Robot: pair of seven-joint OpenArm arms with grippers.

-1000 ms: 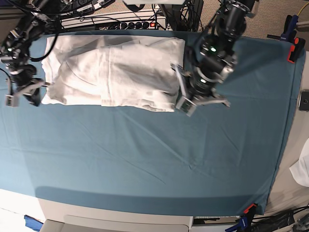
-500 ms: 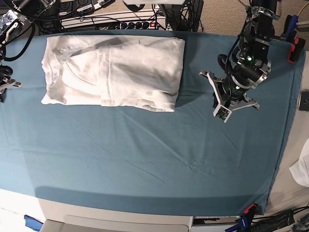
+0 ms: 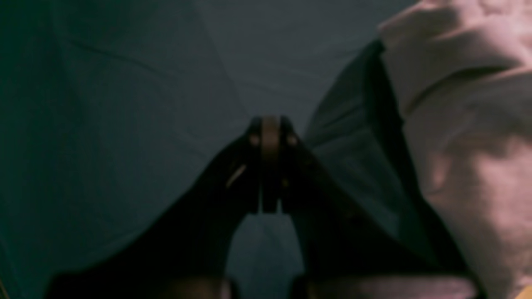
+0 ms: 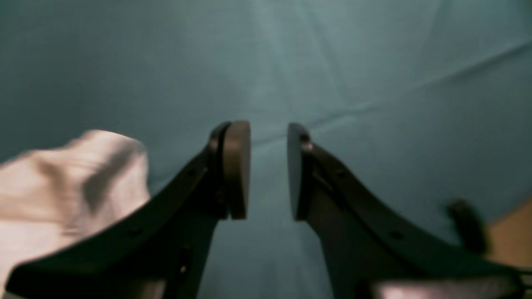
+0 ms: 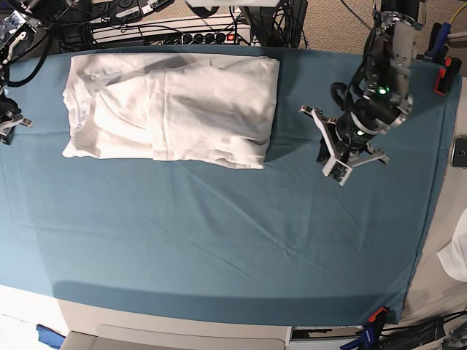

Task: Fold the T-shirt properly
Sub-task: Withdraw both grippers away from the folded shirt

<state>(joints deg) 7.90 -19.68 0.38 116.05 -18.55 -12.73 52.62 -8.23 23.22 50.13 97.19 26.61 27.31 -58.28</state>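
Observation:
The white T-shirt [image 5: 171, 109] lies folded into a rough rectangle on the teal table cloth [image 5: 219, 240] at the back left. My left gripper [image 5: 325, 152] hovers over the cloth a little to the right of the shirt. In the left wrist view the left gripper [image 3: 270, 128] is shut and empty, with the shirt's edge [image 3: 469, 124] to its right. My right gripper [image 5: 9, 122] is at the left edge of the base view, apart from the shirt. In the right wrist view the right gripper [image 4: 268, 166] is open and empty, with the shirt [image 4: 70, 178] at lower left.
A power strip and cables [image 5: 182, 33] run behind the table. Orange clamps [image 5: 445, 73] [image 5: 376, 315] hold the cloth at the right corners. A phone [image 5: 460, 152] and a small white fabric scrap [image 5: 456, 255] lie off the right edge.
A second ago both grippers were at the shirt's two ends. They have drawn away outward: the left to the right, the right to the left edge. The shirt stays put.

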